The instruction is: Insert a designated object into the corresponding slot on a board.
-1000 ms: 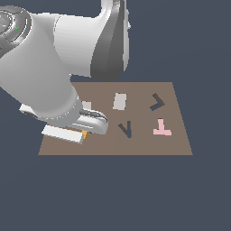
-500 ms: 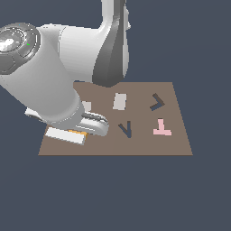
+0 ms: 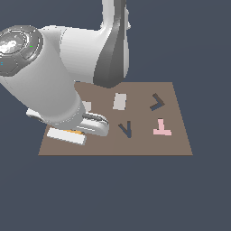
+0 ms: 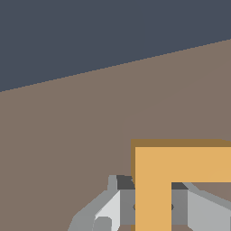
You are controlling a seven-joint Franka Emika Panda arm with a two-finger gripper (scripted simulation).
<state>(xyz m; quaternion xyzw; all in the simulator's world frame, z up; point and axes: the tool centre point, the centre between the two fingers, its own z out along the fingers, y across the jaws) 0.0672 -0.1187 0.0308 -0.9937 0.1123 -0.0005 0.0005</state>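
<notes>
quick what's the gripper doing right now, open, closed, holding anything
Gripper: at the orange L-shaped piece; the jaws are closed on it.

The exterior view looks down obliquely over the whole board [image 3: 176,140], while the wrist view sits close behind the claw [image 4: 149,212], sharing that board's surface.
</notes>
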